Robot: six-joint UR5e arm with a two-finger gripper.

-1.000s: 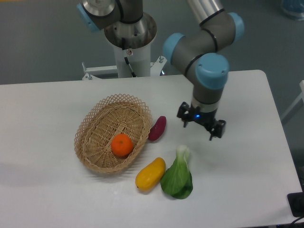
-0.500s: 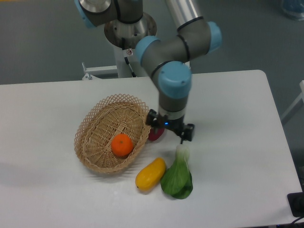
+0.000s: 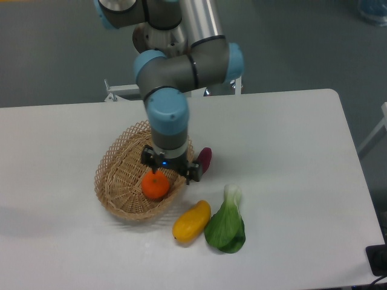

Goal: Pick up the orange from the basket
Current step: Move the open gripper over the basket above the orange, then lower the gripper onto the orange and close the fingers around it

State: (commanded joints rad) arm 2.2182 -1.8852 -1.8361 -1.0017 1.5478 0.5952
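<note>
A small, round, bright orange (image 3: 155, 186) sits inside an oval woven wicker basket (image 3: 118, 175), resting on the basket floor toward the end nearest the viewer and a little right of the basket's middle. The basket is light tan with an open lattice rim and lies on a white table (image 3: 290, 157).

Directly above the orange hangs the robot's gripper (image 3: 169, 169), pointing down from a grey arm with pale blue joint caps. The gripper's two dark fingers are spread apart: one shows just above the orange's top left, the other out to the right, over the basket's right rim. The orange lies below and slightly left of the midpoint between them, and its top edge meets the underside of the gripper body in this view. Whether anything is actually touching the fruit cannot be told from this angle. A small blue light glows on the gripper body.

Just outside the basket's right rim lies a dark purple, elongated vegetable (image 3: 204, 159), partly hidden behind the gripper's right finger. Nearer the viewer, just beyond the basket's lower right edge, lies an elongated yellow-orange fruit (image 3: 191, 222). Touching its right side is a leafy green vegetable (image 3: 227, 225) with a pale stalk pointing away from the viewer.

The robot's base pedestal (image 3: 163, 42) stands behind the table's far edge.
</note>
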